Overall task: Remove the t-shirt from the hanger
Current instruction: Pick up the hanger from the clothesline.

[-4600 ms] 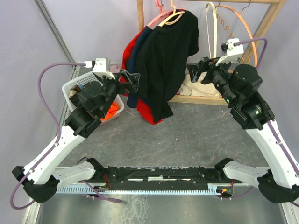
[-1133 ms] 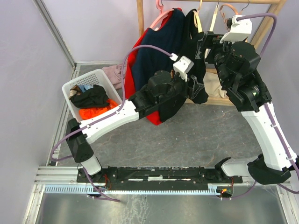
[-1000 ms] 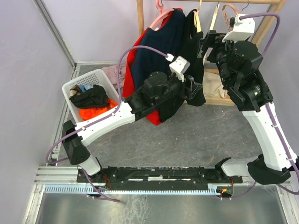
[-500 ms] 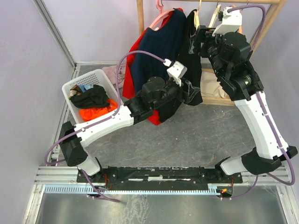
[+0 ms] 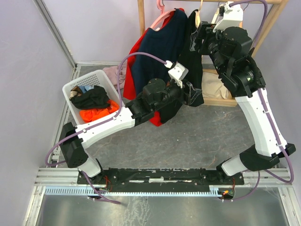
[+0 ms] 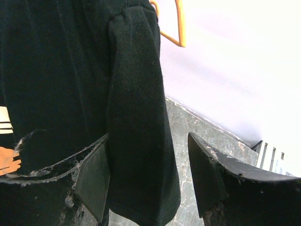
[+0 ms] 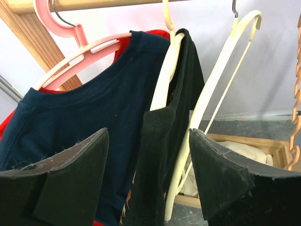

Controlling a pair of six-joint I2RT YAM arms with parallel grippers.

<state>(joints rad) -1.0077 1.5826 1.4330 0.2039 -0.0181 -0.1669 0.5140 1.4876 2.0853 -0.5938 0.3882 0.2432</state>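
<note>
The black t-shirt (image 5: pixel 189 52) hangs on a cream hanger (image 5: pixel 197 19) from the wooden rail at the back. In the right wrist view the t-shirt (image 7: pixel 162 141) drapes over the cream hanger (image 7: pixel 162 80), and my right gripper (image 7: pixel 148 174) is open with shirt and hanger between its jaws, touching neither. In the top view my right gripper (image 5: pixel 198 36) is high at the shirt's shoulder. My left gripper (image 5: pixel 190 91) is low at the hem. It is open (image 6: pixel 148 181) around the hanging black sleeve (image 6: pixel 136 141).
A navy shirt (image 5: pixel 155 52) over a red one (image 5: pixel 133 59) hangs on a pink hanger (image 7: pixel 70 59) to the left. An empty cream hanger (image 7: pixel 221 70) and an orange hanger (image 6: pixel 178 28) hang to the right. A white basket (image 5: pixel 89 77) of clothes stands on the left. The wooden rack base (image 5: pixel 221 101) is behind.
My right gripper has moved up and back toward the top of the hanger. My left gripper has drawn down and right along the black shirt. Both stayed open.
</note>
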